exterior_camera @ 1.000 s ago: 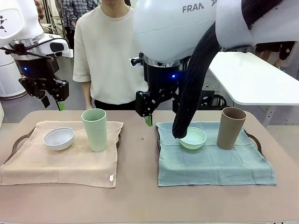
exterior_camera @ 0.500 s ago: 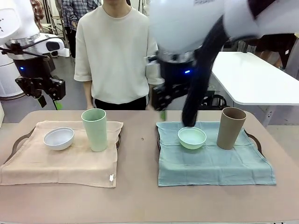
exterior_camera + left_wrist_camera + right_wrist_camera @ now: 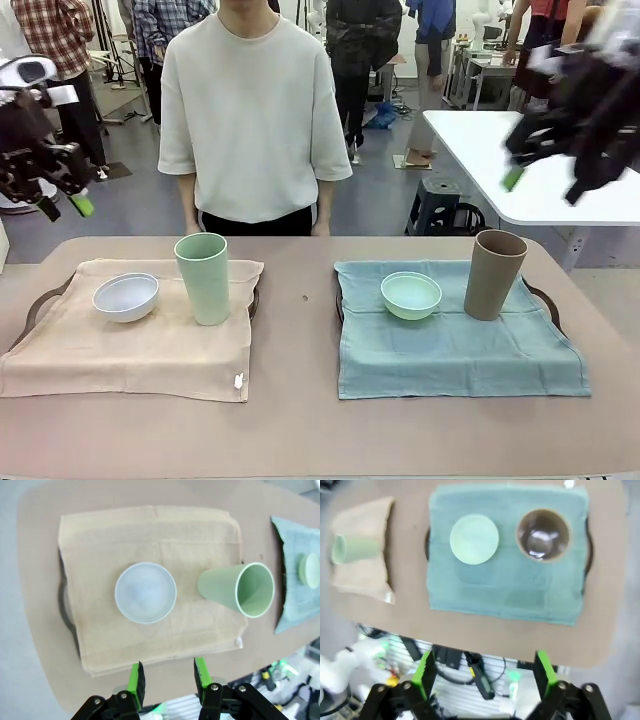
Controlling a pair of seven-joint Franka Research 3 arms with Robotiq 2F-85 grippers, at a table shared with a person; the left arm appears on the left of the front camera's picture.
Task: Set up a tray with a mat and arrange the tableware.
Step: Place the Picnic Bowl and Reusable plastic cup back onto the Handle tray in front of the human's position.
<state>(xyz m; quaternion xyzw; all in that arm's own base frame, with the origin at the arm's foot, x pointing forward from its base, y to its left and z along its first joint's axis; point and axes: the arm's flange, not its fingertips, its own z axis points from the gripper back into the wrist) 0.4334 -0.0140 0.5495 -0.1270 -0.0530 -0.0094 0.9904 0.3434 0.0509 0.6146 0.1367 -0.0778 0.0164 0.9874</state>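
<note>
Where the table (image 3: 300,420) lay nearest us, we saw bare tabletop, then the near hems of two mats. On our left a beige mat (image 3: 120,350) covered a dark tray (image 3: 40,295), whose handle showed at the mat's left edge; on our right a teal mat (image 3: 460,350) covered a second tray (image 3: 548,300).

On the beige mat the white bowl (image 3: 126,296) sat mouth up, with the pale green cup (image 3: 203,277) just beside it toward the table's middle. That cup stood upright, long axis vertical, open end up. On the teal mat the mint green bowl (image 3: 411,295) sat mouth up, and the brown cup (image 3: 495,274) stood upright near it on the outer side, also mouth up. Nothing stood between the two sets; a small dark speck marked the bare strip between the mats.

Beyond the table a person (image 3: 255,110) in a pale shirt stood facing us, arms down.

We saw the left gripper (image 3: 62,208) high off the table at the far left, and in its wrist view its fingers (image 3: 135,682) stood apart, holding nothing. The right gripper (image 3: 545,180) hung blurred at the upper right, well above the trays; its wrist view showed its fingers (image 3: 424,675) spread wide and empty above the teal mat.
</note>
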